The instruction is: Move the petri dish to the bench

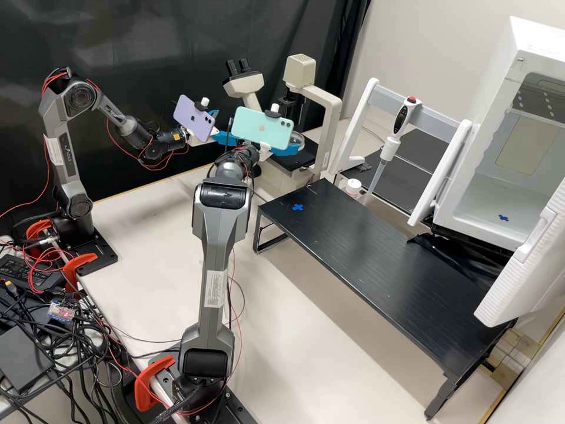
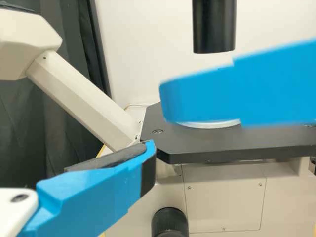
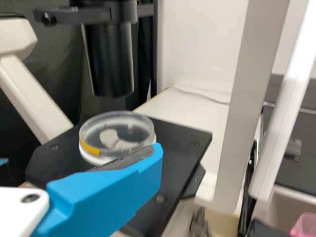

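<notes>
In the high view, my left gripper point(image 1: 222, 126) is open left of the microscope, its two blue fingers apart. My right gripper point(image 1: 286, 151) is at the near side of the microscope stage, beside the petri dish point(image 1: 298, 140). The clear, round dish point(image 3: 116, 132) with a yellow mark lies flat on the black stage; a finger of my right gripper point(image 3: 163, 157), which is open, overlaps its near rim. From the left wrist view, my left gripper point(image 2: 157, 170) is short of the stage, and a right gripper finger point(image 2: 212, 96) hides most of the dish point(image 2: 210, 125).
The microscope's black column point(image 3: 108, 59) stands over the stage point(image 3: 177, 143). Right of it are a pipette point(image 1: 389, 147) on a white stand, a low black bench point(image 1: 365, 253) with a blue cross point(image 1: 298, 207), and an open white chamber point(image 1: 494, 188).
</notes>
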You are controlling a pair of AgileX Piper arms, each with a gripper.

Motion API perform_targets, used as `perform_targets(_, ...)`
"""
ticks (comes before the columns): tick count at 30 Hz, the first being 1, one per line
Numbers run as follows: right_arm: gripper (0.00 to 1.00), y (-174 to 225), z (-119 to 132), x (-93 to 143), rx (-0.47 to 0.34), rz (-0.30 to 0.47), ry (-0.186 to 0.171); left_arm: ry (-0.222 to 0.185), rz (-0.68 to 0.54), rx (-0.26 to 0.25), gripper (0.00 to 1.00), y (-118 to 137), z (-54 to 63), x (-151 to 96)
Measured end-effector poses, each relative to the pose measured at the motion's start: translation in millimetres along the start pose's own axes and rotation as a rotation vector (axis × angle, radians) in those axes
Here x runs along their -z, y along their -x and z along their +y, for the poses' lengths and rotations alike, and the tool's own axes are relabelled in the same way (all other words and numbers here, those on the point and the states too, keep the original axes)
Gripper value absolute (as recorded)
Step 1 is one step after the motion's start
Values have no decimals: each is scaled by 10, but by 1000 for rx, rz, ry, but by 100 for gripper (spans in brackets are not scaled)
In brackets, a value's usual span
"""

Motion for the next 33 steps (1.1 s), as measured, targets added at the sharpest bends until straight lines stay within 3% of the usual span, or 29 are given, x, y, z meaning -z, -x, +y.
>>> perform_targets(13,100,-352,-292,-231,-70,-62,149,0,0,0,100,0,0,0)
perform_targets(19,100,-519,-364,-356,-79,-98,117,0,0,0,100,0,0,0)
perform_targets(24,100,-599,-276,-435,-98,-134,65,0,0,0,100,0,0,0)
perform_targets(33,100,-697,-375,-534,-57,-172,30,0,0,0,100,0,0,0)
